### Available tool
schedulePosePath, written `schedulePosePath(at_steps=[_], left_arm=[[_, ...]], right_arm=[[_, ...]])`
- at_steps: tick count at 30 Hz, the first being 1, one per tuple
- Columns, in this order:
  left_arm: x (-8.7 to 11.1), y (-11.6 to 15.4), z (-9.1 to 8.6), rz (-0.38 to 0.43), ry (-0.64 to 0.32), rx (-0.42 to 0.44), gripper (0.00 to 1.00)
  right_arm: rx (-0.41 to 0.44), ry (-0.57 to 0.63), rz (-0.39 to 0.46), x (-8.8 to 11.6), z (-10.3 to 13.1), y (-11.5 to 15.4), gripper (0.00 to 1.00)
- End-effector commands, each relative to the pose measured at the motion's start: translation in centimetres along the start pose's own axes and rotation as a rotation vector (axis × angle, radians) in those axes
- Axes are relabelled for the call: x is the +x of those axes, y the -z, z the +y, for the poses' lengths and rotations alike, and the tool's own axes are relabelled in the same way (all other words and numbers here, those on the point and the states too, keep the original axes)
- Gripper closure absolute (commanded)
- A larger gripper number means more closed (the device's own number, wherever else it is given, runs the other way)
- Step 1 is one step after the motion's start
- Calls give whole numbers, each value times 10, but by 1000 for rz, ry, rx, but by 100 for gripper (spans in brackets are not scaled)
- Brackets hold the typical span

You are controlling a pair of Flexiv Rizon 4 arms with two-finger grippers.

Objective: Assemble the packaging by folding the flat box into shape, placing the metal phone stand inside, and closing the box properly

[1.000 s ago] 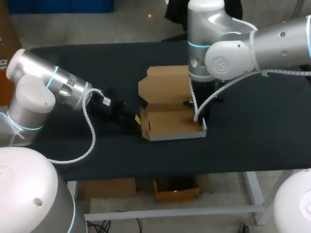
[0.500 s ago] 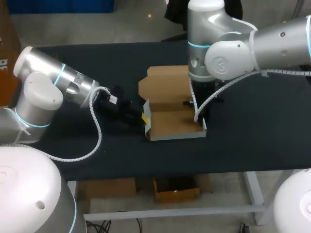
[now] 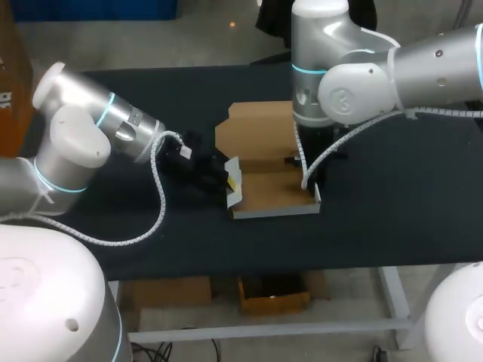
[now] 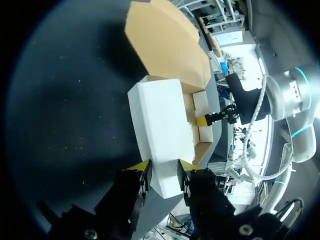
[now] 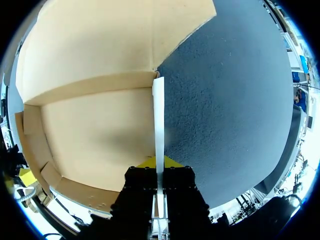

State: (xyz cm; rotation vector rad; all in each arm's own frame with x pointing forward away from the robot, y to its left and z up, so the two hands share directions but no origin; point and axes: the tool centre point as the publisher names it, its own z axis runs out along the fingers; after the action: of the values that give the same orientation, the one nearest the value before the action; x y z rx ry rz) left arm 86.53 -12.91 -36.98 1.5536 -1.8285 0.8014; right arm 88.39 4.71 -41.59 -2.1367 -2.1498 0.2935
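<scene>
Left arm (image 3: 83,143) and right arm (image 3: 362,75): rounded silver-grey housings with thin cyan rings at the joints. A white ribbed left cable (image 3: 160,197) and right cable (image 3: 336,147) run outside. Left gripper (image 4: 165,167) and right gripper (image 5: 157,161): black, blocky, yellow-tipped. Screw head (image 4: 90,232) visible on the left gripper body.

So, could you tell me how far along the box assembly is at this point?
Partly folded. Done: the right gripper is shut on the right side wall of the cardboard box, standing upright. In hand: the left gripper is at the left side wall, which leans, not yet upright. Left: the lid lies open behind the base, and no phone stand shows in any view.
</scene>
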Motion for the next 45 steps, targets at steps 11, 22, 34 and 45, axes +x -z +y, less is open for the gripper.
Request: schedulePosePath(at_steps=[11,22,34,45], left_arm=[[8,-7,2,-86,18,28,66],[12,-14,0,-183,41,58,60],[11,-20,-7,-316,92,117,63],[4,-20,-15,-407,130,132,63]], right_arm=[[3,0,-2,1,0,0,100],[3,0,-2,1,0,0,100],[3,0,-2,1,0,0,100],[3,0,-2,1,0,0,100]])
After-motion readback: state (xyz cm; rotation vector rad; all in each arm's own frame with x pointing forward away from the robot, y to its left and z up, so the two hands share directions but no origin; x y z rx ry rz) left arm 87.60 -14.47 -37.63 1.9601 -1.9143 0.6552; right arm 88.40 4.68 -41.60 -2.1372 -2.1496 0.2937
